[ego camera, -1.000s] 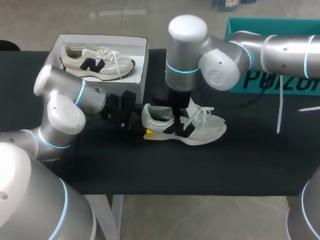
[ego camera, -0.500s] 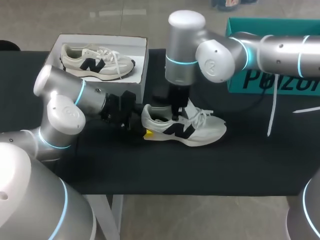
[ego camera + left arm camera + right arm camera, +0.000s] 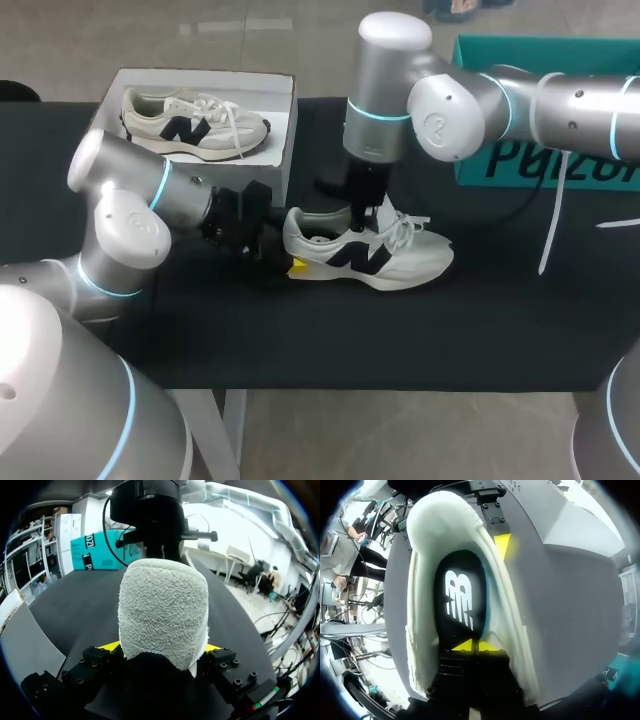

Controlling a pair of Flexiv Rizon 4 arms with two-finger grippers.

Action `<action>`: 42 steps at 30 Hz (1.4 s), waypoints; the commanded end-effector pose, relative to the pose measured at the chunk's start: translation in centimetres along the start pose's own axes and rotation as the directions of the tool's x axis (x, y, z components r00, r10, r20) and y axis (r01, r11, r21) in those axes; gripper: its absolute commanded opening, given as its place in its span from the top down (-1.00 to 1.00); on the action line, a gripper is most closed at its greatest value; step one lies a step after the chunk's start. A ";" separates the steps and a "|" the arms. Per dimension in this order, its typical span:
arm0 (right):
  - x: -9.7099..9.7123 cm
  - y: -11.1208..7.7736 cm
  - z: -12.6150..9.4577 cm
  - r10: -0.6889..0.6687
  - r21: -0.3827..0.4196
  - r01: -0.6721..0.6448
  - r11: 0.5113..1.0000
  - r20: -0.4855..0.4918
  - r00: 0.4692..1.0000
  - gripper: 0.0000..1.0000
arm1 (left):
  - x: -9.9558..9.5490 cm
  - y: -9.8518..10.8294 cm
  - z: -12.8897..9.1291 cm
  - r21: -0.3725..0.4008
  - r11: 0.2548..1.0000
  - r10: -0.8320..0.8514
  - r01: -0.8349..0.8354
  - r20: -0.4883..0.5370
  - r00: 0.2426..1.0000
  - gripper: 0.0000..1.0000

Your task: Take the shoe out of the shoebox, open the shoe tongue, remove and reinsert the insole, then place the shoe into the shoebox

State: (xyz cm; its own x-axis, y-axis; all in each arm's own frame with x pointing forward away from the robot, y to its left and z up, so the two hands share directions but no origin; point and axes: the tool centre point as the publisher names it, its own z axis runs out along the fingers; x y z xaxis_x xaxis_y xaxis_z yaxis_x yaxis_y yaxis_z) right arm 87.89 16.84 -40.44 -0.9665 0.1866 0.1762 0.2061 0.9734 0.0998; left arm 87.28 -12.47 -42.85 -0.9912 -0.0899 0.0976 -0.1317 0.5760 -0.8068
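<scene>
Landmark: pale grey-and-white suede sneaker with a black side logo [image 3: 372,255], lying on its sole on the black cloth table [image 3: 400,340], out of the box.

Head view:
- Left gripper [image 3: 289,254] is at the sneaker's heel, arm coming in low along the table. One yellow tip shows on the near side of the heel; the far one is hidden.
- Right gripper [image 3: 358,226] points straight down into the sneaker's opening, just behind the laces [image 3: 402,232]. Its tips are hidden inside the shoe.
- White open cardboard shoebox [image 3: 275,92] stands behind the sneaker's heel end, apart from it, with a second matching sneaker [image 3: 195,122] lying inside.
- Teal cardboard box [image 3: 590,52] sits behind the sneaker's toe end, partly covered by the right arm.

Left wrist view adds: the fuzzy heel fills the gap between the fingers, with a yellow fingertip [image 3: 111,645] pressed against each flank. The pincer is spread to the heel's width and has hold of it. The right arm's black gripper body stands beyond the heel.

Right wrist view adds: looks down the opening onto the black insole with a white logo [image 3: 460,600], lying flat in the sneaker. The two yellow tips are drawn together, meeting on the insole's surface at its tongue-side end. Whether they pinch the insole cannot be told. One yellow tip of the left gripper shows beside the heel.
</scene>
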 end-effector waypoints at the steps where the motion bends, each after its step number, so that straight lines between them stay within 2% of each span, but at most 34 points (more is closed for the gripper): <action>1: 0.5 -1.0 -1.8 -0.004 -0.017 0.004 1.000 0.033 0.999 1.00 | -0.1 0.0 0.1 -0.001 1.000 -0.001 0.001 0.000 1.000 1.00; 8: 0.3 -1.1 -2.7 -0.010 -0.025 0.011 1.000 0.065 0.998 1.00 | -0.1 0.0 0.1 -0.001 1.000 -0.001 0.001 0.000 1.000 1.00; 11: 0.2 -1.9 -3.0 0.018 -0.037 -0.015 0.999 0.085 0.996 1.00 | -0.1 0.0 0.1 -0.001 1.000 -0.001 0.001 0.000 1.000 1.00; 15: 0.1 -2.7 -3.4 0.047 -0.068 -0.040 0.997 0.101 0.994 1.00 | -0.1 0.0 0.1 -0.001 1.000 -0.001 0.001 0.000 1.000 1.00; 19: -0.3 -2.3 -4.2 0.051 -0.124 -0.035 0.992 0.127 0.991 1.00 | -0.1 0.0 0.1 -0.001 1.000 -0.001 0.001 0.000 1.000 1.00; 26: -2.0 1.1 -5.4 0.032 -0.303 0.026 0.953 0.186 0.982 1.00 | -0.1 0.0 0.1 -0.001 1.000 -0.001 0.001 0.000 1.000 1.00; 31: -2.7 2.8 -6.8 0.036 -0.396 0.057 0.917 0.223 0.974 1.00 | -0.1 0.0 0.1 -0.001 1.000 -0.001 0.001 0.000 1.000 1.00; 36: -2.9 2.9 -8.9 0.102 -0.558 0.050 0.828 0.237 0.966 1.00 | -0.1 0.0 0.1 -0.001 1.000 -0.001 0.001 0.000 1.000 1.00; 42: -3.0 4.6 -12.6 0.109 -0.648 0.070 0.758 0.231 0.967 1.00 | -0.1 0.0 0.1 -0.001 1.000 -0.001 0.001 0.000 1.000 1.00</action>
State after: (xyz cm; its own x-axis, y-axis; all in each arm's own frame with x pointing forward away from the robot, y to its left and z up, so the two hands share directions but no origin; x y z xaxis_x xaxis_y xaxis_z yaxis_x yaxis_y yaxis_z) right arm 93.86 19.58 -28.98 -0.9409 0.3344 -0.0527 0.2214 0.7255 0.6516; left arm 87.37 -12.46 -42.87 -0.9910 -0.0913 0.0977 -0.1326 0.5759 -0.8067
